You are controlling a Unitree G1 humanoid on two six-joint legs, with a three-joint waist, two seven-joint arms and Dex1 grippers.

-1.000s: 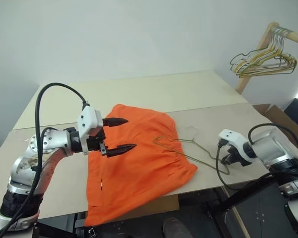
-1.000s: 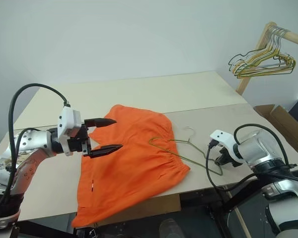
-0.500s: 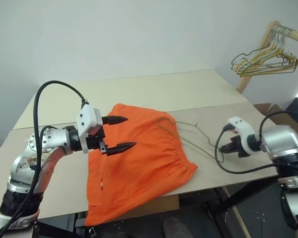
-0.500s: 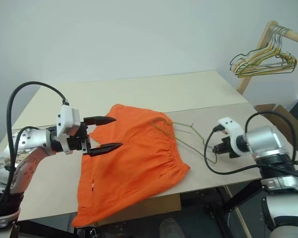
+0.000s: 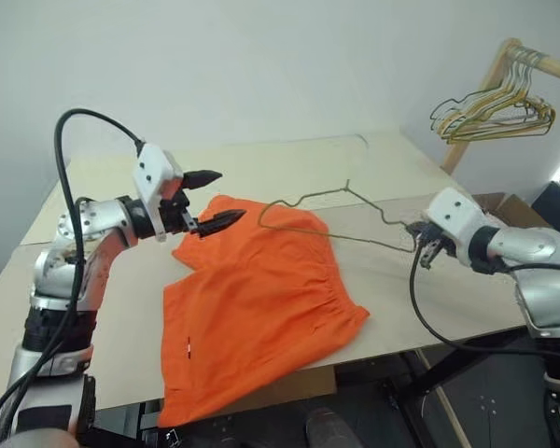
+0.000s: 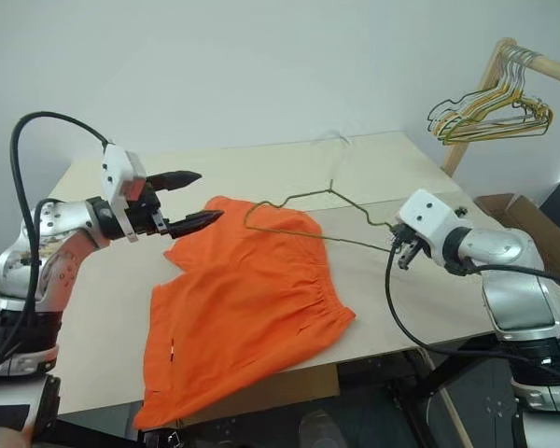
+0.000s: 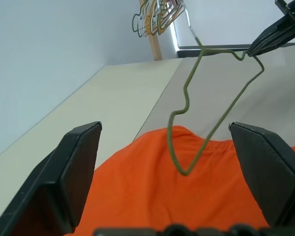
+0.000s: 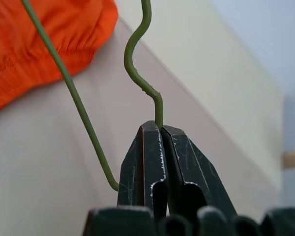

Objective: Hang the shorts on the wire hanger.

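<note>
The orange shorts [image 5: 261, 308] lie flat on the table [image 5: 289, 168], one leg hanging over the front edge. My right gripper [image 5: 421, 246] is shut on one corner of the thin grey-green wire hanger [image 5: 303, 198] and holds it in the air. The wire hanger's far corner hovers over the shorts' back edge. In the right wrist view the fingers [image 8: 148, 147] pinch the wire hanger [image 8: 160, 105] tight. My left gripper [image 5: 226, 196] is open and empty, above the shorts' back left corner. It faces the wire hanger [image 7: 183, 171].
A wooden rack [image 5: 490, 84] at the far right carries a bunch of yellow, green and grey wire hangers [image 5: 495, 112]. A cardboard box [image 6: 513, 210] sits beyond the table's right edge. A black cable [image 5: 420, 308] loops down from my right arm.
My right gripper has risen and lifted the hanger off the table, swinging it over the shorts. My left gripper, still open, moved up and toward the back of the table.
</note>
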